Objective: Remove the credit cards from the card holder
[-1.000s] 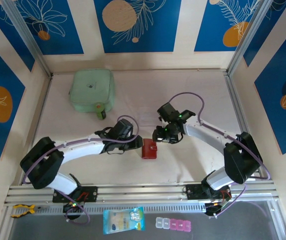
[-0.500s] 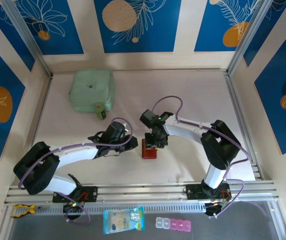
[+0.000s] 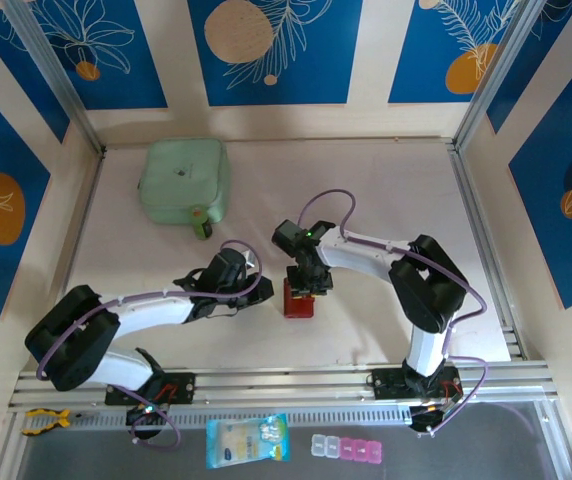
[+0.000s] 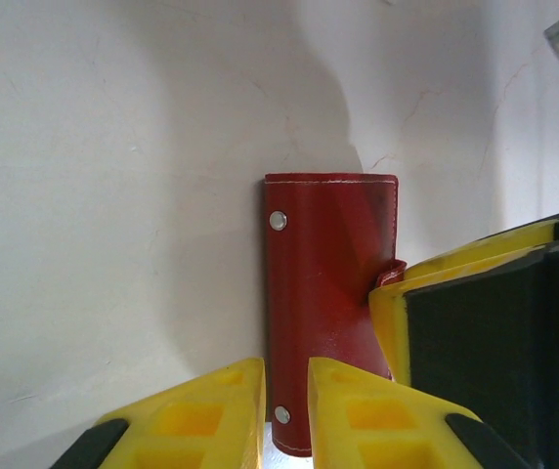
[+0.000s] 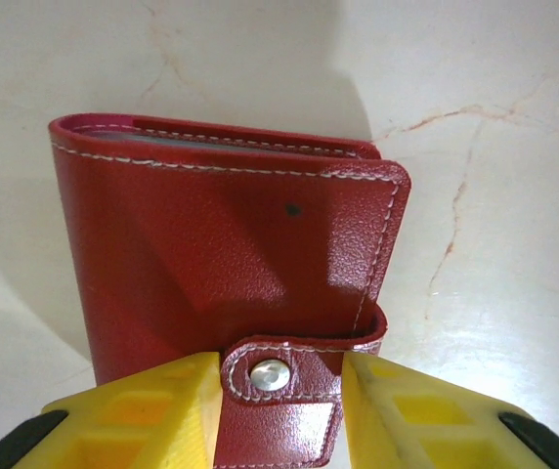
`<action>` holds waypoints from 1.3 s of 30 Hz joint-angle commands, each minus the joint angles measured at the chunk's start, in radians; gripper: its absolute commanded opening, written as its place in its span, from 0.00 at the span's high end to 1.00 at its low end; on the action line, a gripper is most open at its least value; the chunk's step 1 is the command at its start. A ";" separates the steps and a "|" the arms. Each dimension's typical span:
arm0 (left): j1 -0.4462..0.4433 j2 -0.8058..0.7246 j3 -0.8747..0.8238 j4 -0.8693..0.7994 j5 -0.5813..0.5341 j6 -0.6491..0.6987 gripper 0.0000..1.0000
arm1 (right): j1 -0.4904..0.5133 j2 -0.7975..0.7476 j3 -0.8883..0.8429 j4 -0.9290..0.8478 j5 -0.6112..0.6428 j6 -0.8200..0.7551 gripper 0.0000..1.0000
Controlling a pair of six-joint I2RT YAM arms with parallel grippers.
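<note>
Card holder [image 5: 211, 254] lies closed on the worktop [image 5: 494, 147], right claw [image 5: 281, 386] closing around its snap tab [image 5: 284, 425]. Left claw [image 4: 286, 396], nearly clenched, sits at its edge (grip unclear).

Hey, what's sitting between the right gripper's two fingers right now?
The red closing tab of the card holder, with its metal snap, lies between the fingers of the right gripper; the right wrist view shows it.
</note>
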 commanded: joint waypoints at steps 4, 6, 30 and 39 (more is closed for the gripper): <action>0.012 -0.019 -0.017 0.027 0.033 -0.005 0.80 | 0.011 0.030 0.023 -0.039 0.019 0.006 0.63; 0.012 -0.016 -0.018 0.029 0.034 -0.004 0.81 | 0.011 0.036 0.019 -0.032 0.014 0.007 0.63; -0.009 0.079 0.056 0.054 0.125 0.001 0.83 | -0.004 0.004 -0.084 0.073 -0.039 0.020 0.87; -0.040 0.140 0.099 0.079 0.148 -0.009 0.84 | -0.024 -0.032 -0.134 0.118 -0.071 0.021 0.95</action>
